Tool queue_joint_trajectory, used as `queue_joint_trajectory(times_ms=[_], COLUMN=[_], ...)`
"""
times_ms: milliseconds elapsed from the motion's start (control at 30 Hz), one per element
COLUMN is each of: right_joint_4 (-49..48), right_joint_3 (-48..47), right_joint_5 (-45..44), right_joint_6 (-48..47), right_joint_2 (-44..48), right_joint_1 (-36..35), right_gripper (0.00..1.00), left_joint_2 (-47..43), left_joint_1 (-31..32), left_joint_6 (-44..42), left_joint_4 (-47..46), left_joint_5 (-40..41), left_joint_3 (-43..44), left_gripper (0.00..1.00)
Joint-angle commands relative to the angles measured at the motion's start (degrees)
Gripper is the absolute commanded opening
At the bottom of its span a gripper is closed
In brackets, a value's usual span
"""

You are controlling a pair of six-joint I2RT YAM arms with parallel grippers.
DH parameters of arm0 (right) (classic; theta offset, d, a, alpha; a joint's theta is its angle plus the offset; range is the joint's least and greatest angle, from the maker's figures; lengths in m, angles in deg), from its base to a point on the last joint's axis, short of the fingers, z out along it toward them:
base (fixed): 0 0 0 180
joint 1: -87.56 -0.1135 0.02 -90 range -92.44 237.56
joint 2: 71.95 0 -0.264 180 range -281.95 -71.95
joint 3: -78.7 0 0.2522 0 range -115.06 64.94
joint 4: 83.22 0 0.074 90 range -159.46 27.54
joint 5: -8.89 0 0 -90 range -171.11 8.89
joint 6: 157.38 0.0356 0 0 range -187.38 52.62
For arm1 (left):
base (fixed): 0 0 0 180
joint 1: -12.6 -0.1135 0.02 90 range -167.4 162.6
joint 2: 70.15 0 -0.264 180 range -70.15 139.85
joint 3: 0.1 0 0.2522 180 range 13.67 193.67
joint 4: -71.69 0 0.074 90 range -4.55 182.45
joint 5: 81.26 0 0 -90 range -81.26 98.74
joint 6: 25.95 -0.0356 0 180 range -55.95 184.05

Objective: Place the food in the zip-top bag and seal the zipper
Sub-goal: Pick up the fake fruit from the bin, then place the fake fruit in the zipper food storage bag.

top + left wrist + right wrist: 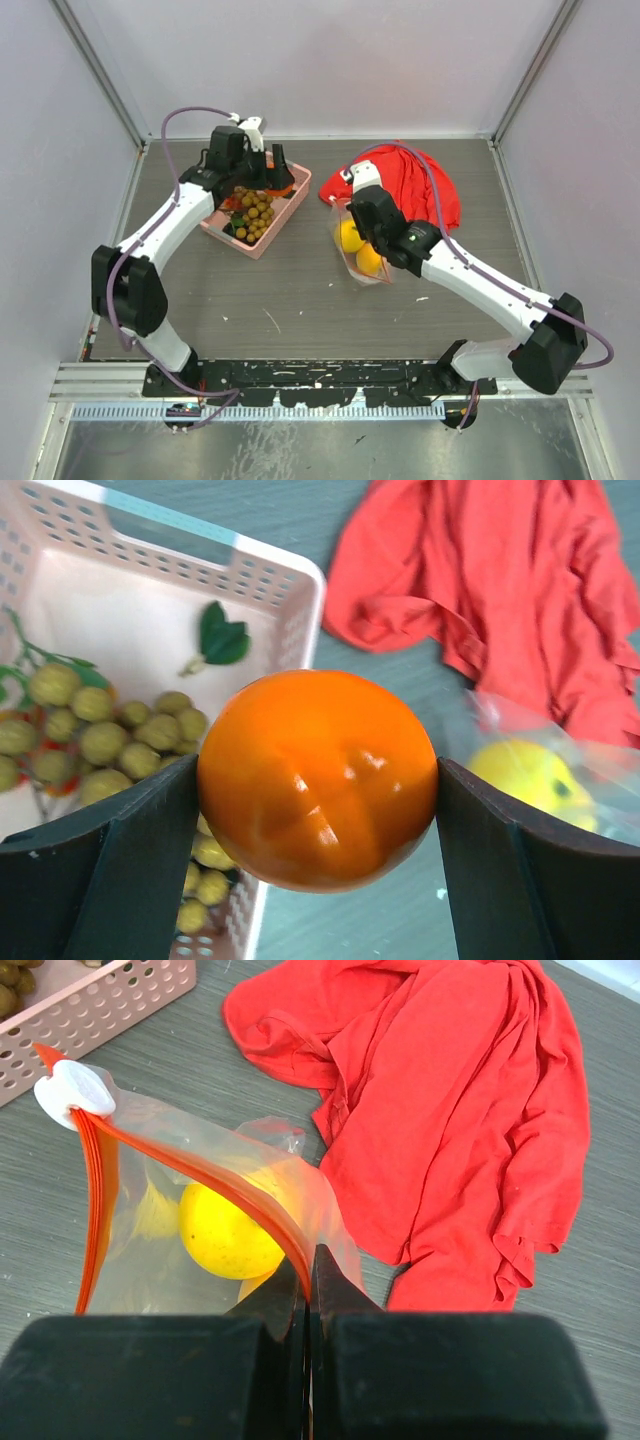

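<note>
My left gripper (318,772) is shut on the orange (318,778), one finger on each side, held above the pink basket's rim (290,575). The bunch of golden-brown berries (130,740) lies in the basket (290,205) below it. The clear zip-top bag (140,1260) stands mid-table with two yellow round fruits (349,236) (369,259) inside. My right gripper (311,1265) is shut on the bag's orange-red zipper (190,1165), pinching one side of the mouth. The two strips spread apart from the white slider (75,1088), so the mouth gapes.
A crumpled red cloth (425,190) lies at the back right, just behind the bag and next to my right gripper (345,205). A green leaf (222,640) lies in the basket. Frame posts and walls bound the table on the left, right and back.
</note>
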Motion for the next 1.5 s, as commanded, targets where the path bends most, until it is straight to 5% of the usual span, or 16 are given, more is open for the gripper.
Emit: queue_joint_trajectory(times_ms=[0, 667, 1067, 1467], right_joint_4=[-0.7, 4.1, 3.3, -0.5], right_joint_3=[-4.1, -2.4, -1.2, 0.7], right_joint_5=[-0.4, 1.1, 1.8, 6.5], right_joint_6=[2.0, 5.5, 6.6, 9.6], right_joint_2=[-1.6, -0.1, 2.5, 2.2], right_joint_1=[-0.5, -0.7, -0.9, -0.9], right_gripper=[0.03, 0.22, 0.02, 0.01], left_joint_2=[-7.9, -21.6, -25.4, -28.8], left_joint_1=[2.2, 6.9, 13.4, 20.0], left_joint_6=[7.6, 17.9, 19.2, 24.6], left_joint_4=[-7.4, -12.0, -16.3, -33.4], left_joint_5=[-2.4, -7.8, -8.1, -4.4], left_joint_3=[-5.3, -20.8, -22.3, -28.7], left_gripper=[0.48, 0.48, 0.47, 0.46])
